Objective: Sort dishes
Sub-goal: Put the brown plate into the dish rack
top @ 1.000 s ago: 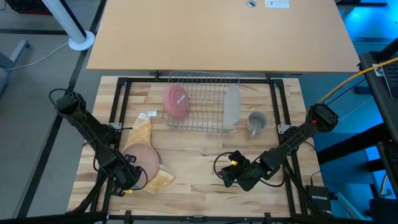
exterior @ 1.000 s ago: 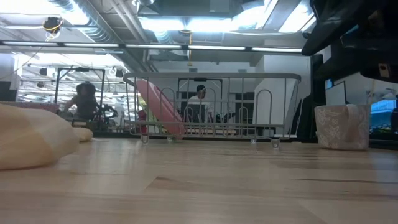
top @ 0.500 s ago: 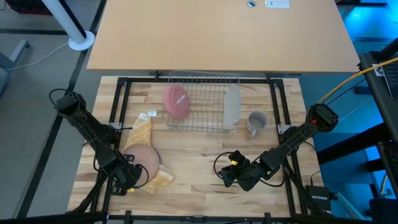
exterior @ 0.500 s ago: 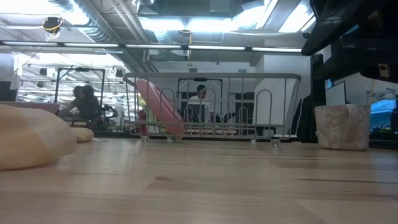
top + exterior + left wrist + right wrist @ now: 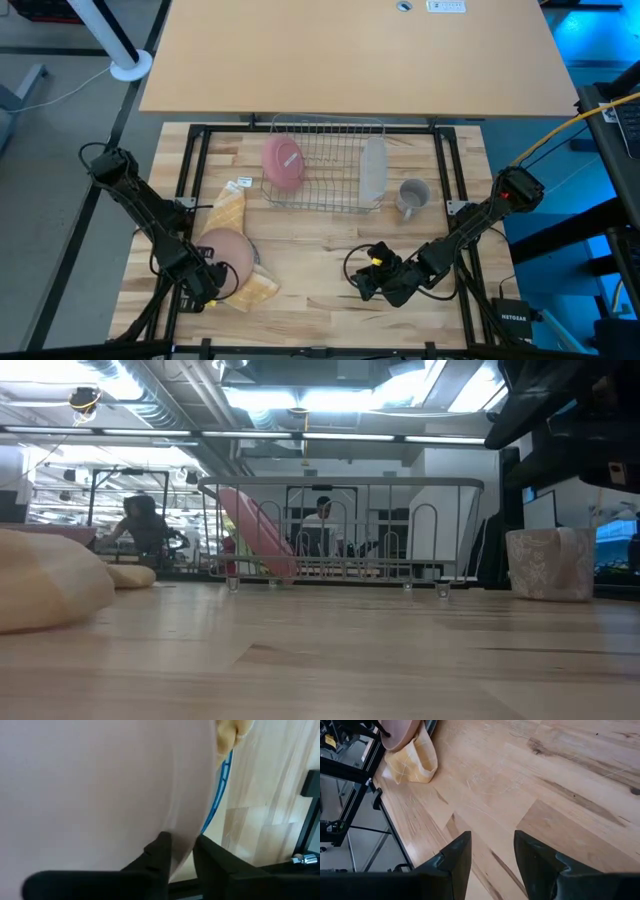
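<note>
Pretty ordinary dish-sorting setup on a butcher-block table [image 5: 330, 260]. Wire rack [image 5: 325, 165] toward the back middle, with one pink plate [image 5: 283, 163] leaning inside it at the left end and a pale, whitish plate [image 5: 373, 170] standing on edge at the right end. Small grey mug [image 5: 411, 196] parked on the wood just beside the rack's right side.

Front-left corner is where the action is. Yellow-tan cloth [image 5: 243, 250] spread there, with another pink plate [image 5: 227, 252] sitting on top of it. Thin blue rim [image 5: 216, 800] poking out from under that pink plate in the left wrist view, so apparently a second dish beneath, though hard to make out much more.

Left gripper [image 5: 212, 283] down at the near edge of that pink plate. From the wrist camera, fingers [image 5: 160, 852] pinched onto the plate's rim, one on each side, only a narrow gap left between them. So clamped on the plate edge.

Right gripper [image 5: 372, 280] hanging low over bare wood at front centre-right, well apart from every dish. Fingers [image 5: 457, 857] spread apart with plain tabletop showing between them, nothing held.

People visible far back in the room in the low view, beyond the rack.
</note>
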